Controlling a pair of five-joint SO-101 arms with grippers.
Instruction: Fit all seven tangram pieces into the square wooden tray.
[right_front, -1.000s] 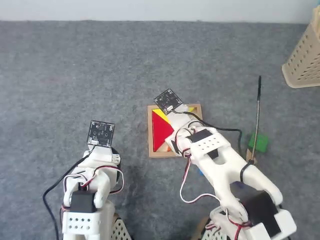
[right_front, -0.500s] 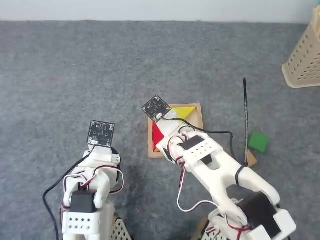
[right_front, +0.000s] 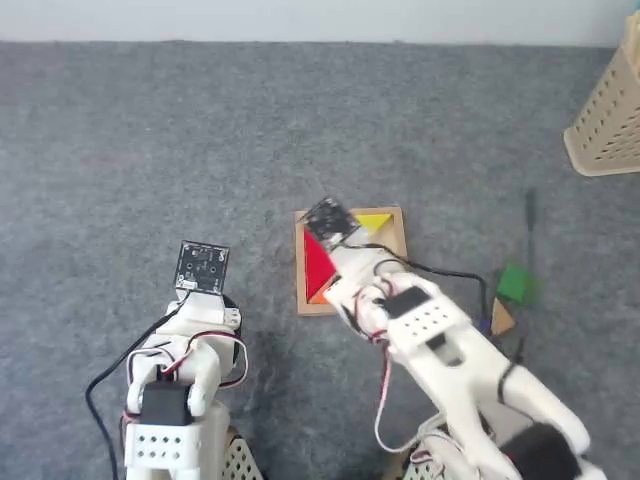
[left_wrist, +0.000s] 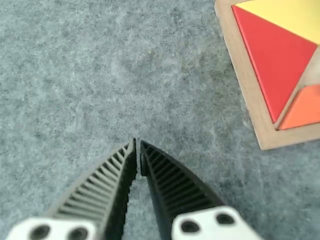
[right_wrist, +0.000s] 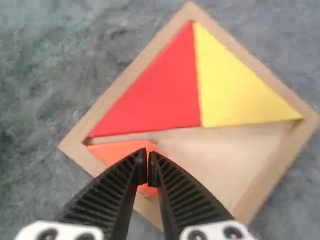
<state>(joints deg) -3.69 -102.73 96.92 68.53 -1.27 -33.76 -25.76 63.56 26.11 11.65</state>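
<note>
The square wooden tray (right_front: 396, 214) lies at the table's middle. It holds a red triangle (right_front: 318, 262), a yellow triangle (right_front: 376, 222) and an orange piece (right_front: 320, 293) in its near left corner. My right arm (right_front: 420, 310) stretches over the tray. My right gripper (right_wrist: 148, 156) is shut with nothing in it, just above the orange piece (right_wrist: 116, 151), beside the tray's bare floor (right_wrist: 225, 160). My left gripper (left_wrist: 138, 145) is shut over the carpet, left of the tray (left_wrist: 245, 85). A green piece (right_front: 515, 283) and a brown piece (right_front: 501, 318) lie on the carpet right of the tray.
A beige slatted basket (right_front: 610, 110) stands at the far right edge. A thin black cable (right_front: 526, 225) rises near the green piece. My left arm (right_front: 185, 360) sits at the near left. Grey carpet lies open to the left and behind the tray.
My right arm swung left across the tray, then back to the right. The orange piece now shows in the tray's near left corner. The left arm has stayed still.
</note>
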